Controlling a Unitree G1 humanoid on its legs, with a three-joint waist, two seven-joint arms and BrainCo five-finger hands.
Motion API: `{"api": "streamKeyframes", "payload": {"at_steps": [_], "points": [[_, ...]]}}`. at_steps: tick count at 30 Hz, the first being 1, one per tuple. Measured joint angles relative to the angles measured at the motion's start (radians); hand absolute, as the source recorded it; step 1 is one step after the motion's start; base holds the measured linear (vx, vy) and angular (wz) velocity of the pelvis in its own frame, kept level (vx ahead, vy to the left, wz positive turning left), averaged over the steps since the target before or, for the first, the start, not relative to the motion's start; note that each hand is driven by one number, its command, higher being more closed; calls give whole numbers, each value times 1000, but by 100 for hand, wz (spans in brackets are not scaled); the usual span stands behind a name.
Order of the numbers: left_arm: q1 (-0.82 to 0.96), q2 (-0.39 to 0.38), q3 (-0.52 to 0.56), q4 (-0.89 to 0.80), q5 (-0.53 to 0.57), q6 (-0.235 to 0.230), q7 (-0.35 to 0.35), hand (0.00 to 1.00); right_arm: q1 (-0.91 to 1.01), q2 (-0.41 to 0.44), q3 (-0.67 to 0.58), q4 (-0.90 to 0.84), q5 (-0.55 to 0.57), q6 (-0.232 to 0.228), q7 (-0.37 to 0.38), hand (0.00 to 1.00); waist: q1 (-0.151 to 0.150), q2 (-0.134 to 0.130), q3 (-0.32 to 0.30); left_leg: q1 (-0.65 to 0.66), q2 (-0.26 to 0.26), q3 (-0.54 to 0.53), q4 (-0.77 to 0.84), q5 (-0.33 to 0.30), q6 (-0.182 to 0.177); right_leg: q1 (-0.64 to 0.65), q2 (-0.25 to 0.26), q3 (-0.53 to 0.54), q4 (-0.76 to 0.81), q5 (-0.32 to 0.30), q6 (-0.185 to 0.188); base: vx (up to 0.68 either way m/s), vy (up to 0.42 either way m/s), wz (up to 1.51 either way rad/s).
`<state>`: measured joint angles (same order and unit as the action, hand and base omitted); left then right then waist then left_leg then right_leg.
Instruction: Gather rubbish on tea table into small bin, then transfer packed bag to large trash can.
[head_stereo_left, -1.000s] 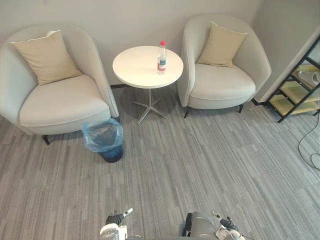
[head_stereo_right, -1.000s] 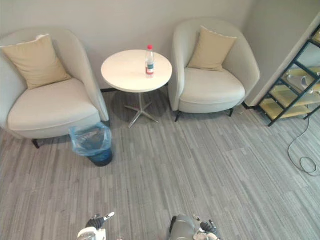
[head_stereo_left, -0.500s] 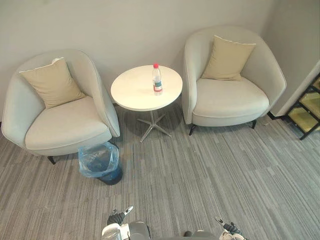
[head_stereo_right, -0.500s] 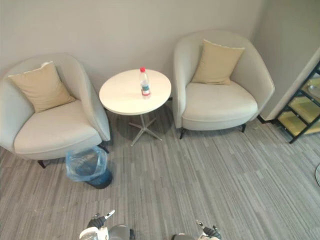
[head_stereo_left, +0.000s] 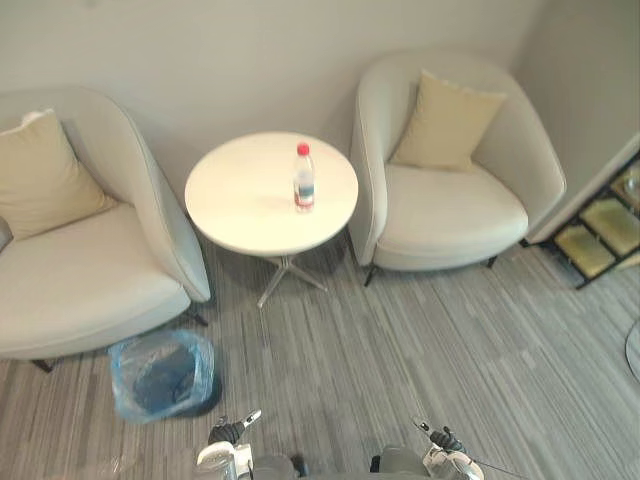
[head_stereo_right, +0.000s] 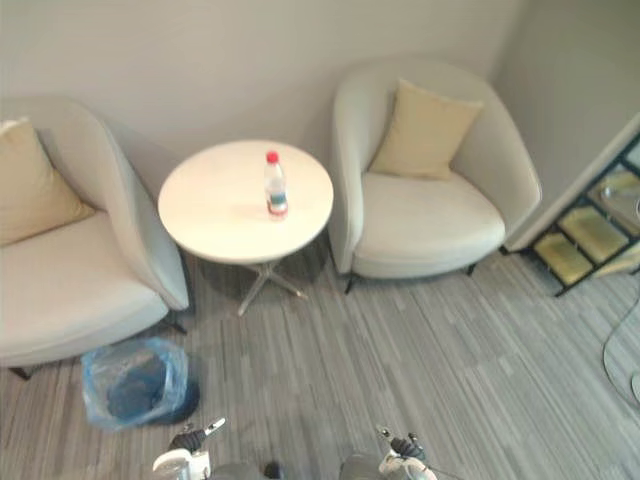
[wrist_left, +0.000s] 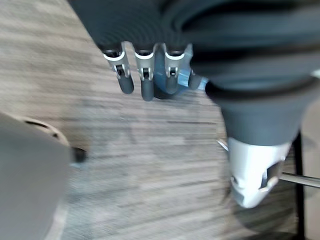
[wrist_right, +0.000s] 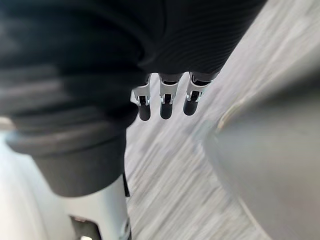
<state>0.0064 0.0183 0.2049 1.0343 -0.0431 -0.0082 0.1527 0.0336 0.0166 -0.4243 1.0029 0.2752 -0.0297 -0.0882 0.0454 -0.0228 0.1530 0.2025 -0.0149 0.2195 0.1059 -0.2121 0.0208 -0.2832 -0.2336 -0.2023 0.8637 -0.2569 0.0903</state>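
Where the rubbish stands: I see one clear plastic water bottle (head_stereo_left: 303, 180) with a red cap. It is upright on the tea table (head_stereo_left: 245, 215), to the right of the top's centre, and neither hand touches it.
Tea table: round white top on a single post with a splayed foot, set between the two armchairs and near the wall.
Small bin (head_stereo_left: 200, 372): on the floor just in front of the left armchair and to the left of the table's foot. It is lined with a blue bag (head_stereo_left: 125, 385) and its mouth faces up. I cannot tell what lies inside.
Left hand (head_stereo_left: 230, 434): low at the near edge of the head view, well apart from table and bin. In its wrist view the fingers (wrist_left: 146, 85) hang straight and side by side over the carpet, and I read nothing held.
Right hand (head_stereo_left: 441, 439): low at the near edge, on the right. Its fingers (wrist_right: 166, 105) hang straight and relaxed over the carpet and hold nothing.
Left armchair (head_stereo_left: 80, 290): pale grey, with a beige cushion (head_stereo_left: 35, 185) against its back.
Right armchair (head_stereo_left: 450, 210): same make, with a beige cushion (head_stereo_left: 445, 120) against its back.
Carpet (head_stereo_left: 400, 350): grey and striped.
Shelf rack (head_stereo_left: 605, 215): dark frame at the right edge, beside the right armchair.
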Motion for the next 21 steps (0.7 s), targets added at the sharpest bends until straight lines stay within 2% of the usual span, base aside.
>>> {"api": "streamKeyframes", "payload": {"at_steps": [1, 2, 3, 4, 5, 6, 7, 8, 9, 10, 11, 13, 15, 17, 18, 19, 21], "points": [[-2, -7, -2, 0, 0, 0, 0, 0, -3, -2, -4, -2, 0, 0, 1, 0, -7, 7, 4, 23, 20, -24, 0, 0, -1, -22, 30, -4, -114, 5, -14, 424, -145, 64], [0, -10, -3, 0, 1, -2, -1, 0, -2, -3, -4, -1, 0, 0, 2, 0, -13, 7, 5, 43, 32, -46, 0, -1, -1, -29, 66, 15, -255, 49, -28, 427, -174, 64], [2, -10, -2, -1, 2, -2, -1, 0, 0, -4, -4, 2, 1, 0, 2, 0, -13, 6, 4, 48, 33, -55, 0, -5, -8, -29, 81, 32, -319, 80, -33, 352, -198, 63], [7, -9, 5, -3, 2, -6, -2, 0, 9, -1, -3, 15, 1, 0, 4, 0, -14, -7, 0, 68, 25, -88, 1, -20, -33, -17, 103, 83, -458, 196, -48, 466, -283, 62], [0, -17, 28, 7, 2, -7, 0, 0, 18, -9, -7, 34, 7, 1, 10, 0, -17, -4, 2, 107, 23, -131, 2, -52, -63, -19, 110, 100, -443, 248, -74, 531, -319, 48], [8, -34, 43, 10, 2, -7, -2, 0, 15, -28, -3, 36, 7, 1, 10, 0, -11, 21, -4, 112, 43, -132, 8, -53, -63, -19, 122, 97, -420, 233, -85, 504, -314, 31], [20, -55, 63, 17, 3, -7, -2, 0, 13, -44, -3, 39, 7, 0, 8, 0, -13, 42, -17, 99, 64, -149, 49, -55, -67, -5, 138, 88, -425, 178, -80, 449, -274, 16], [20, -72, 78, 16, 4, -6, -3, 0, 16, -50, -1, 43, 8, 1, 8, 0, -12, 70, -31, 44, 96, -151, 156, -64, -82, 18, 154, 63, -450, 158, -94, 364, -244, 31], [18, -75, 83, 16, 4, -6, -3, 0, 15, -53, 6, 44, 8, 0, 8, 0, -13, 77, -31, 3, 108, -155, 240, -64, -87, 36, 161, 55, -465, 145, -88, 341, -242, 53], [12, -73, 93, 3, 3, -6, -3, 0, 15, -58, 15, 40, 10, 0, 5, 0, -15, 86, -28, -105, 143, -162, 471, -31, -133, 90, 169, 22, -510, 135, -90, 313, -234, 63], [15, -75, 93, -17, 3, -7, -3, 0, 18, -58, 25, 38, 11, 1, 3, 0, -6, 83, -23, -193, 186, -148, 649, -32, -149, 142, 180, 3, -544, 124, -101, 301, -210, 52], [15, -71, 89, -36, 1, -10, -2, 0, 23, -53, 48, 42, 12, 1, -1, 0, 4, 64, -12, -258, 218, -84, 735, -37, -142, 218, 178, -25, -573, 122, -111, 274, -144, 23], [14, -70, 70, -46, 1, -13, -3, 0, 22, -50, 57, 36, 23, 0, -2, 0, 9, 60, -12, -294, 226, -19, 659, -48, -121, 272, 177, -43, -619, 118, -107, 243, -68, 18], [13, -69, 46, -50, 0, -21, -2, 0, 23, -50, 66, 35, 42, 0, -2, 0, 9, 59, -13, -309, 209, 26, 462, -41, -102, 293, 168, -51, -643, 115, -96, 216, 41, 12], [7, -71, 40, -48, 1, -24, -2, 0, 23, -51, 68, 34, 43, -2, -1, 0, 9, 60, -13, -305, 188, 36, 288, 2, -90, 301, 163, -54, -645, 106, -82, 262, 127, 9], [1, -67, 39, -40, 2, -23, -3, 0, 24, -49, 67, 39, 42, -1, -1, 0, 13, 51, -12, -298, 164, 30, 191, 88, -89, 304, 156, -47, -640, 97, -67, 262, 127, 5], [-3, -47, 32, -32, 4, -25, -3, 0, 22, -29, 63, 39, 41, -1, -2, 0, 13, 19, -18, -257, 118, 36, 119, 108, -75, 321, 132, -33, -672, 102, -42, 251, 115, 3]]}}
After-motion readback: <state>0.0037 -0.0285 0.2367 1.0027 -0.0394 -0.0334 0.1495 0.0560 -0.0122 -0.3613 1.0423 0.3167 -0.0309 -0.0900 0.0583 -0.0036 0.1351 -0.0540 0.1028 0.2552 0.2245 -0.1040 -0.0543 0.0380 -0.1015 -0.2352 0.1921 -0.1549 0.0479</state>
